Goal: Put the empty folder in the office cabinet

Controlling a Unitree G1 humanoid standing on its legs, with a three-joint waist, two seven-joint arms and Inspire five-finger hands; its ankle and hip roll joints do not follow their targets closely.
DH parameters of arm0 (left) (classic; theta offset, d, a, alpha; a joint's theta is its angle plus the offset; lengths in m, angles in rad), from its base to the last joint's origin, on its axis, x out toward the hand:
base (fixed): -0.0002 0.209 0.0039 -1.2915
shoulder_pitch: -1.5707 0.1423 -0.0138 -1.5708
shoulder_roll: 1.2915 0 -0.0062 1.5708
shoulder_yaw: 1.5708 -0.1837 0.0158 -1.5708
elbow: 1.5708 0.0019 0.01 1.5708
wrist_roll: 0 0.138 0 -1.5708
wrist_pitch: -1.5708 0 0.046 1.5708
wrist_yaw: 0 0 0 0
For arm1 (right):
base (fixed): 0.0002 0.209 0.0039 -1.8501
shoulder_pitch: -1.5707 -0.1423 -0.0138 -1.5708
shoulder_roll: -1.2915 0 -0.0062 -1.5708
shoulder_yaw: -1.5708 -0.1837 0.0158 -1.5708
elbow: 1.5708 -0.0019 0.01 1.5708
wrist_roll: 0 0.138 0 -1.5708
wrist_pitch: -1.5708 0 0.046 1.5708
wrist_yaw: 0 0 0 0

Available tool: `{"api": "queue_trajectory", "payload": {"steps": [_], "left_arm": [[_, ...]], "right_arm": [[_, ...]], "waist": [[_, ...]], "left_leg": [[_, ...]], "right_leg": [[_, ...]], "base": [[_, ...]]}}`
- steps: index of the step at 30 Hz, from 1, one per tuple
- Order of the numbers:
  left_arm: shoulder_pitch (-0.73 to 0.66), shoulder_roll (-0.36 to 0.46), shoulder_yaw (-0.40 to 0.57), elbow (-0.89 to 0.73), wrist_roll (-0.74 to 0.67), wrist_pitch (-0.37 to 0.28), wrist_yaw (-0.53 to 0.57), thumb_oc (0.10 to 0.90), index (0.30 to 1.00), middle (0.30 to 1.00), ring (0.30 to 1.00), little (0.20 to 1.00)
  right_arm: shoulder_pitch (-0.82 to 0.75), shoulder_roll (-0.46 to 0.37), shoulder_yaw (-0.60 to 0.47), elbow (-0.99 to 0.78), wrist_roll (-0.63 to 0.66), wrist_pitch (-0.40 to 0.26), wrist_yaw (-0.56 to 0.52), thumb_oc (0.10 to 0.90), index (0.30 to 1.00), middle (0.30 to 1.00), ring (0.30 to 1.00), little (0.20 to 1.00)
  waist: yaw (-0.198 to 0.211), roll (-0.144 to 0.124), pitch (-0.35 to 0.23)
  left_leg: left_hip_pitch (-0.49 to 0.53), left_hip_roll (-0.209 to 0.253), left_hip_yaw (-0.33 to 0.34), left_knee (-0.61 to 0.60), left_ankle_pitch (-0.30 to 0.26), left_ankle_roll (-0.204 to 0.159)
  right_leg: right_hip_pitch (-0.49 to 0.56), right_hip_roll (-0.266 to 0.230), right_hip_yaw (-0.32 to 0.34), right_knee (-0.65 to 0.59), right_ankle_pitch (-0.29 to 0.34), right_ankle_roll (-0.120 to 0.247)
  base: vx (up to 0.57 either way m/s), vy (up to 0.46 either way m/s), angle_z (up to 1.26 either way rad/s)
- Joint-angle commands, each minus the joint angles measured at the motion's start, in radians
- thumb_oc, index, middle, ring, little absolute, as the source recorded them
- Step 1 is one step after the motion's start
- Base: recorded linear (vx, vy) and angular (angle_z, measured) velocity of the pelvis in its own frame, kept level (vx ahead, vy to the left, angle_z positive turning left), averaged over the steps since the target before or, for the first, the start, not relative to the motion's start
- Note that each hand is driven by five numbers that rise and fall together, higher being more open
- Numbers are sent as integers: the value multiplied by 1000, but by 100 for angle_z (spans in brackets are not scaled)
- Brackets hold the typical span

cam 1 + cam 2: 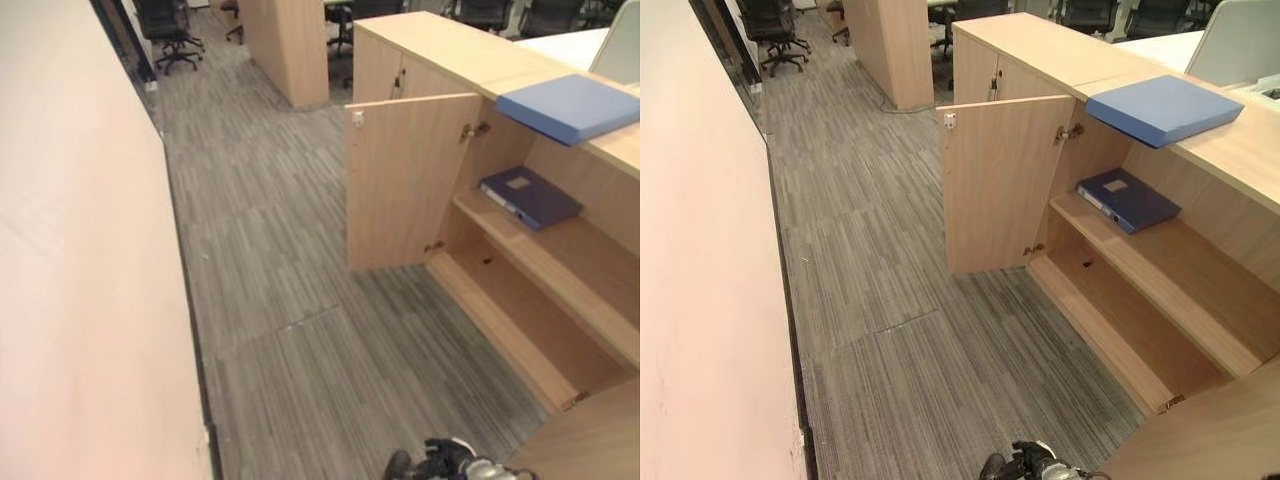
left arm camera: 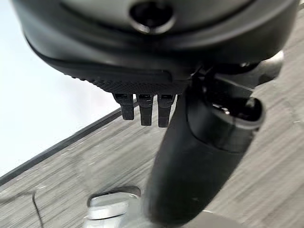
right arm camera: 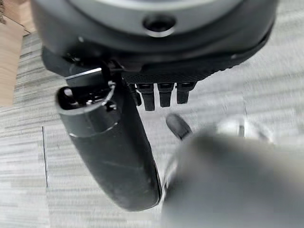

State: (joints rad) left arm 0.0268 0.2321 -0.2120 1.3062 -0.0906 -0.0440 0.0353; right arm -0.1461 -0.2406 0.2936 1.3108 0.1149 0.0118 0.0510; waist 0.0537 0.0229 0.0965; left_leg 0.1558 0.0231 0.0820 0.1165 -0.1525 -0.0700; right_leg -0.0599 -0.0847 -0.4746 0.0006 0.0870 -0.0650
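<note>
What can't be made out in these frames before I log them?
- Whether the light blue folder on the cabinet top is empty: it lies closed.
- The dark blue binder on the upper shelf: label too small to read.
- The cabinet's right part: cut off by the eye views' edge.
- The left hand and right hand: each wrist view shows mainly the thumb; the fingers are foreshortened.

Dark hands (image 2: 199, 156) with short ribbed black fingers (image 2: 146, 110).
</note>
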Motion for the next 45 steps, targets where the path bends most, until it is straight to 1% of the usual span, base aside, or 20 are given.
{"api": "queue_trajectory", "payload": {"steps": [1,4,6,8,10,11,12,14,18,21,24,25,26,28,31,33,35,36,40,45], "left_arm": [[-62,13,-25,-28,-24,-31,4,800,900,900,900,900],[-69,0,-41,-47,-30,-32,17,800,900,900,900,900],[-64,-5,-45,-48,-25,-32,20,800,900,900,900,900],[-38,-5,-34,-35,-21,-30,19,800,900,900,900,900],[-16,0,-16,-7,-27,-26,16,800,900,900,900,900],[-16,0,-16,-7,-27,-26,16,800,900,900,900,900],[-6,4,1,19,-37,-26,15,800,900,900,900,900],[0,8,20,46,-48,-27,18,800,900,900,900,900],[29,-2,64,91,-53,-28,17,800,900,900,900,900],[36,-9,65,99,-51,-30,17,800,900,900,900,900],[29,8,59,81,-37,-38,20,800,900,900,900,900],[29,8,59,81,-37,-38,20,800,900,900,900,900],[12,22,61,55,-42,-44,26,800,900,900,900,900],[7,29,61,42,-46,-46,25,800,900,900,900,900],[-9,45,53,20,-46,-48,24,800,900,900,900,900],[-14,54,46,23,-32,-46,26,800,900,900,900,900],[-12,59,49,22,-27,-44,33,800,900,900,900,900],[-20,62,57,15,-35,-45,34,800,900,900,900,900],[-21,56,61,13,-37,-45,34,800,900,900,900,900],[-20,48,65,24,-12,-41,37,800,900,900,900,900]], "right_arm": [[-25,20,-9,62,140,-12,-9,800,900,900,900,900],[-40,30,21,13,141,-20,-15,800,900,900,900,900],[-46,31,43,-13,127,-21,-13,800,900,900,900,900],[-62,30,99,-71,79,-24,-16,800,900,900,900,900],[-64,25,112,-79,60,-24,-14,800,900,900,900,900],[-64,25,112,-79,60,-24,-14,800,900,900,900,900],[-57,21,103,-69,60,-24,-12,800,900,900,900,900],[-43,17,81,-51,72,-24,-9,800,900,900,900,900],[16,-3,-3,37,56,-12,-3,800,900,900,900,900],[38,-8,-36,58,57,-8,-5,800,900,900,900,900],[59,-8,-70,87,53,-3,-2,800,900,900,900,900],[59,-8,-70,87,53,-3,-2,800,900,900,900,900],[57,-11,-84,98,57,-2,-4,800,900,900,900,900],[56,-10,-90,95,60,-3,-2,800,900,900,900,900],[41,-15,-85,63,60,-9,-7,800,900,900,900,900],[39,-15,-82,32,61,-17,-14,800,900,900,900,900],[37,-10,-77,3,68,-22,-20,800,900,900,900,900],[21,-6,-80,-19,84,-26,-23,800,900,900,900,900],[-3,-4,-84,-33,101,-29,-26,800,900,900,900,900],[2,3,-83,-20,98,-22,-22,800,900,900,900,900]], "waist": [[3,-11,46],[26,-29,77],[34,-36,83],[65,-70,89],[80,-83,86],[80,-84,86],[85,-77,83],[91,-63,87],[99,-23,57],[92,-24,39],[84,-43,0],[86,-43,0],[86,-48,-19],[84,-48,-25],[68,-37,-16],[67,-25,-9],[66,-28,5],[65,-25,10],[50,-15,25],[29,-35,56]], "left_leg": [[-28,67,-9,187,102,-31],[-128,77,1,430,177,-25],[-156,83,14,447,157,-12],[-245,49,12,335,67,27],[-282,32,-10,178,81,23],[-279,31,-9,173,84,23],[-319,39,-55,-22,230,3],[-340,49,-109,-179,299,-20],[-360,57,-230,-204,329,-61],[-332,50,-218,-204,336,-54],[-276,4,-161,-204,286,-2],[-275,4,-159,-204,285,-2],[-245,-29,-132,-204,250,34],[-234,-47,-118,-204,236,49],[-196,-89,-83,-204,201,89],[-174,-99,-50,-204,168,101],[-140,-106,-10,-204,125,97],[-140,-86,34,-204,111,89],[-126,-54,91,-204,103,80],[-63,-42,157,-204,70,69]], "right_leg": [[13,17,29,51,-86,126],[95,38,53,23,-118,86],[115,37,64,14,-127,82],[166,24,99,-29,-128,94],[189,21,114,-55,-127,102],[190,20,115,-55,-127,102],[210,35,120,-74,-123,99],[237,49,147,-75,-139,100],[296,54,243,-68,-180,123],[313,23,261,-72,-174,141],[291,-64,302,-33,-153,194],[290,-65,304,-32,-154,194],[253,-108,320,29,-123,214],[227,-127,325,76,-95,225],[125,-194,302,263,25,234],[95,-259,186,351,47,213],[116,-312,59,366,41,229],[103,-298,-28,300,18,230],[40,-240,-54,187,20,242],[-28,-169,-107,-49,118,276]], "base": [[216,-210,-27],[173,-138,-37],[150,-77,-53],[188,-19,-39],[142,19,-40],[134,75,-34],[167,92,-19],[250,122,-18],[331,193,-62],[358,280,-111],[319,309,-81],[365,415,-65],[175,212,-56],[184,262,-57],[125,314,-35],[144,280,-32],[160,154,-64],[63,47,-55],[40,-20,-63],[117,-64,-40]]}}
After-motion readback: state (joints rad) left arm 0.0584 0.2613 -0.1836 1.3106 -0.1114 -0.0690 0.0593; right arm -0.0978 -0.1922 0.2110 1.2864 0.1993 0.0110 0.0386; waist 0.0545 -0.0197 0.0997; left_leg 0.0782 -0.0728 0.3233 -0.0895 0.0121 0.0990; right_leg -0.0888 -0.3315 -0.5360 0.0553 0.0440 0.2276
